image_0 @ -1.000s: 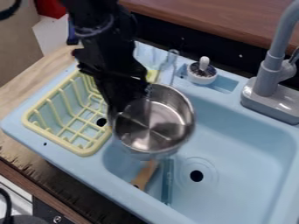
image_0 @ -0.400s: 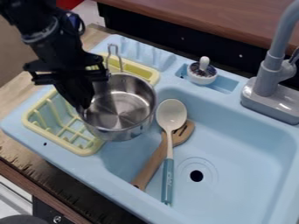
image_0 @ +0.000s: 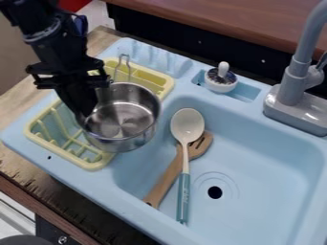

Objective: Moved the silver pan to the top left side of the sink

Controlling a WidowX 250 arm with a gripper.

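Silver pan (image_0: 125,119), L wall pinched in fingers (image_0: 78,98), was shifted L from over sink basin (image_0: 268,158) to mostly over yellow rack (image_0: 96,165); top-L target judged nearly reached, release req'd.

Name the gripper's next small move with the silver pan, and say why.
Probably ease straight down, then release: the gripper holds the silver pan by its left wall, and the pan is already over the yellow rack, left of the basin.

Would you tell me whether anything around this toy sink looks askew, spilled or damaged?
Nothing looks spilled or damaged; the one untidy spot is the white spoon lying askew across the wooden spatula in the sink.
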